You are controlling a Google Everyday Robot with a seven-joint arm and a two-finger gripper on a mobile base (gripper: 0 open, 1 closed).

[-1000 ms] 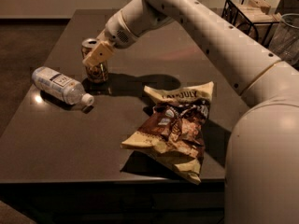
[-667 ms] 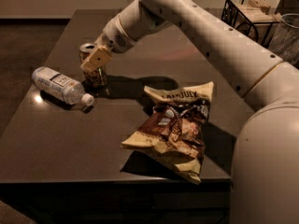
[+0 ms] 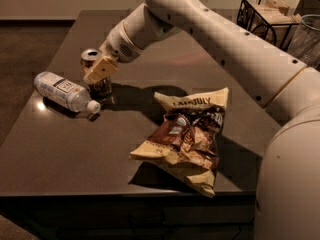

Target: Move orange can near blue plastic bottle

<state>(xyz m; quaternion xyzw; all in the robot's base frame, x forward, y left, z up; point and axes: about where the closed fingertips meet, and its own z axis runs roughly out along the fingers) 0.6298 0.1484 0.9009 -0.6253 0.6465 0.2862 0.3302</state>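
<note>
Letting go of the orange can [image 3: 91, 56], Sam: the gripper [image 3: 101, 70] sits toward 10 o'clock on the table [image 3: 75, 154], its fingers opening around the can's body.

And where's the can standing, Jo?

Upright, base apparently down on the tabletop, at about 1 o'clock from the cap of the blue plastic bottle [image 3: 61, 89], just beside it. The bottle lies on its side, cap pointing to roughly 4 o'clock.

So the placing looks done?

I'd say so; can and bottle are close neighbours. What's left, as I judge it, is lifting the arm off without tipping the can.

And the chip bag [image 3: 186, 136]?

Well apart, out at 4 o'clock from the can, no bother.
</note>
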